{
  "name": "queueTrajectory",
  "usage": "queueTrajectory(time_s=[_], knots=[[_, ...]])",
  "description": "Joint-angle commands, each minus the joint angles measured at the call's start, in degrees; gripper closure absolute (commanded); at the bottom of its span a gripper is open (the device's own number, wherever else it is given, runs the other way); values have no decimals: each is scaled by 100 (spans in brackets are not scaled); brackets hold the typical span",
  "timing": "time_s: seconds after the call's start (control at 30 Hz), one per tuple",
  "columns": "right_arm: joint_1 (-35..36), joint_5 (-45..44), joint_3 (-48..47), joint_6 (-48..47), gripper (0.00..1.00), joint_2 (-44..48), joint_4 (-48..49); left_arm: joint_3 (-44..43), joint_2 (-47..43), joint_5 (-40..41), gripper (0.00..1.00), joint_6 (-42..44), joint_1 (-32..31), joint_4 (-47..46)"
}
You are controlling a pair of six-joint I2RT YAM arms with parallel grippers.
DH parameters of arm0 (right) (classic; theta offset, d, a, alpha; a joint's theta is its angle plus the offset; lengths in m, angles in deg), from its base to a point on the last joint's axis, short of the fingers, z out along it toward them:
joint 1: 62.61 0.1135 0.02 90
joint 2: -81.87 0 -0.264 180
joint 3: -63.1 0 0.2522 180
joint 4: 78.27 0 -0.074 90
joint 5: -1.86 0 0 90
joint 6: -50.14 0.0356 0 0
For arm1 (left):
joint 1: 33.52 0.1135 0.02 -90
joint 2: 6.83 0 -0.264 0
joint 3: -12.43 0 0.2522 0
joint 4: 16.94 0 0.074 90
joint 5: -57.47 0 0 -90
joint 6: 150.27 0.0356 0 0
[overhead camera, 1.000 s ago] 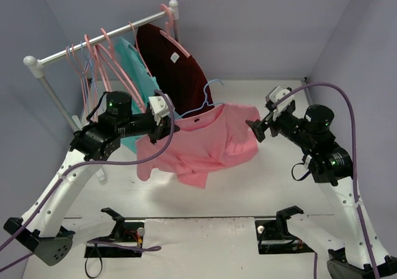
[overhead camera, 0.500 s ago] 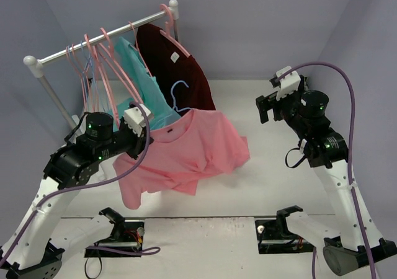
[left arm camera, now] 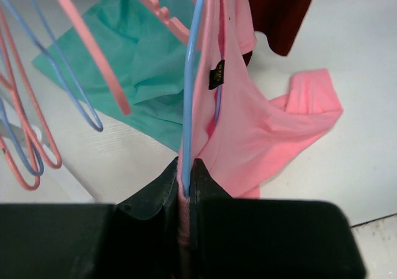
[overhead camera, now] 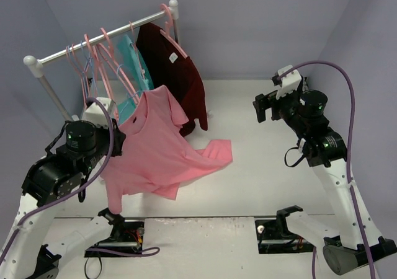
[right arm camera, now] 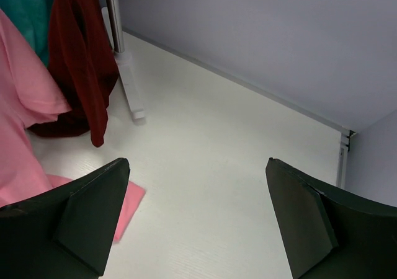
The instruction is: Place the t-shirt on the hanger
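T-shirt (overhead camera: 155, 149): hung on blue hanger (left arm camera: 189, 87), lower part trailing on tabletop (overhead camera: 267, 180), beside rack (overhead camera: 99, 43). Left tool (left arm camera: 185, 178): pinched on hanger wire and pink cloth, holding both aloft. Right tool (right arm camera: 195, 167): jaws wide, empty, well apart.

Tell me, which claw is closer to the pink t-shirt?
Left. The left gripper is clamped on the t-shirt and hanger; the right gripper hangs open off to the side, apart.

Overhead and both close wrist views share t-shirt (overhead camera: 155, 149).
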State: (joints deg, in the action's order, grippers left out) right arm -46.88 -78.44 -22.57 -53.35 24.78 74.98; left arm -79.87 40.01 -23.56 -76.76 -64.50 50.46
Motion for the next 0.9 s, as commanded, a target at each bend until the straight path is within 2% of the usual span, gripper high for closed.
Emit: queueTrajectory(time_s=[0.0,0.2,0.37,0.47,0.87], knots=[[-26,168,32,145,11,-60,532,-684,314,700,100,-860,-2,-462],[-26,220,74,117,11,-49,544,-1191,817,1526,100,-1546,-239,-428],[-26,285,121,89,10,-82,552,-2058,1797,2381,100,-1442,-922,-459],[-34,339,125,75,10,-110,561,-2751,2473,2733,100,-1326,-1122,-459],[-35,641,226,86,10,-96,561,-4839,4801,3764,100,-977,-1008,-456]])
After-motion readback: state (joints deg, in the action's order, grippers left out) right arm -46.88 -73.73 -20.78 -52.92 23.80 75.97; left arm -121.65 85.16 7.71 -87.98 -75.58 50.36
